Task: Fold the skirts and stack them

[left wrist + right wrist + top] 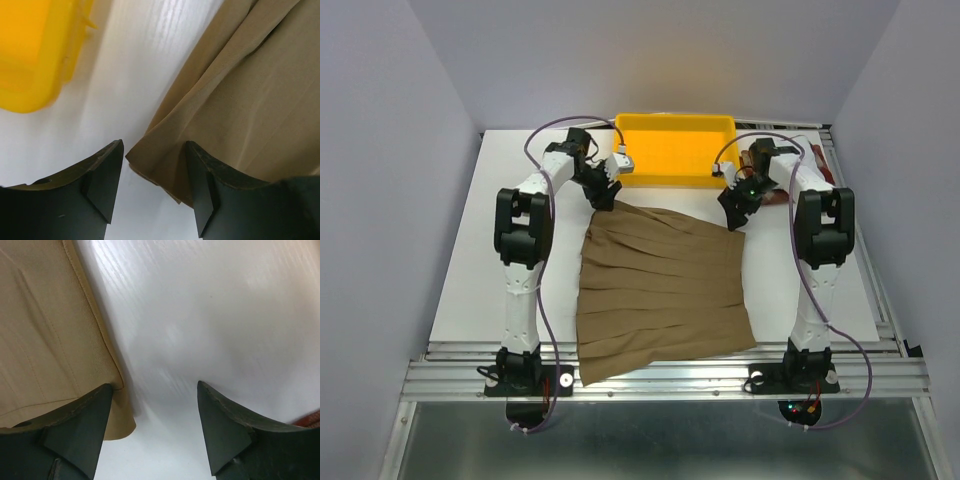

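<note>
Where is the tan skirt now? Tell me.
In the top view the tan skirt lies spread flat in the middle of the table, its far edge just short of the yellow tray.

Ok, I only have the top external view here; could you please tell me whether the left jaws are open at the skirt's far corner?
Observer: Yes. The left wrist view shows the left jaws open, with the corner of the tan skirt lying on the table in the gap between them.
Operator: Thank you. Is the right side lined up the same way?
Observer: Not quite. The right jaws are open too, but mostly bare table lies between them. Only the tip of the skirt's other far corner reaches into the gap, beside one jaw.
</note>
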